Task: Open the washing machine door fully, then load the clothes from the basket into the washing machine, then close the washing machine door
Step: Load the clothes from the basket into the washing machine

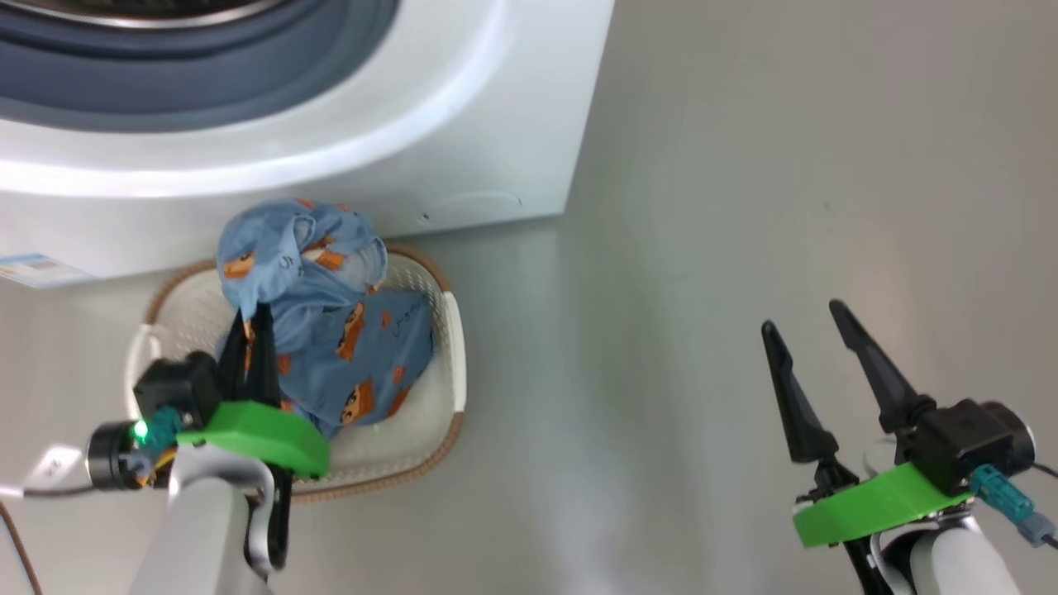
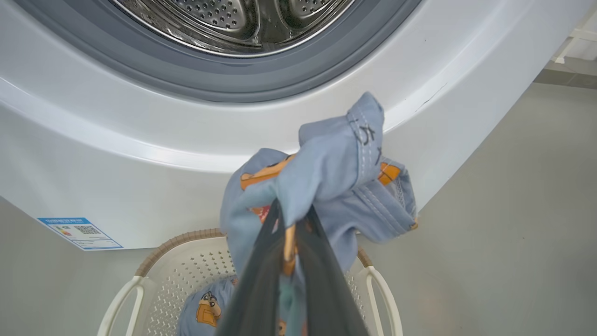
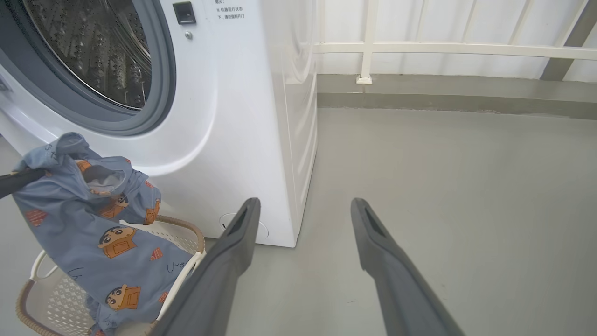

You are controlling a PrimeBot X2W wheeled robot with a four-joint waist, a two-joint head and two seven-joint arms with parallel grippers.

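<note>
My left gripper (image 1: 252, 318) is shut on the clothes (image 1: 322, 314), light blue fabric with orange cartoon prints, lifted above the basket (image 1: 450, 347) with the lower part still hanging into it. In the left wrist view the bunched clothes (image 2: 336, 172) sit just past my closed fingers (image 2: 261, 280), in front of the white washing machine (image 2: 140, 158) with its steel drum (image 2: 233, 23) exposed. The right wrist view shows the clothes (image 3: 93, 224) draped over the basket (image 3: 186, 233). My right gripper (image 1: 806, 318) hovers open over the bare floor, far right. The washing machine door is out of view.
The grey-blue door seal (image 1: 165, 66) rings the drum opening above the basket. A blue label sticker (image 2: 79, 232) is low on the machine's front. A white railing (image 3: 419, 46) lines the far wall. Grey floor (image 1: 744, 207) spreads right of the machine.
</note>
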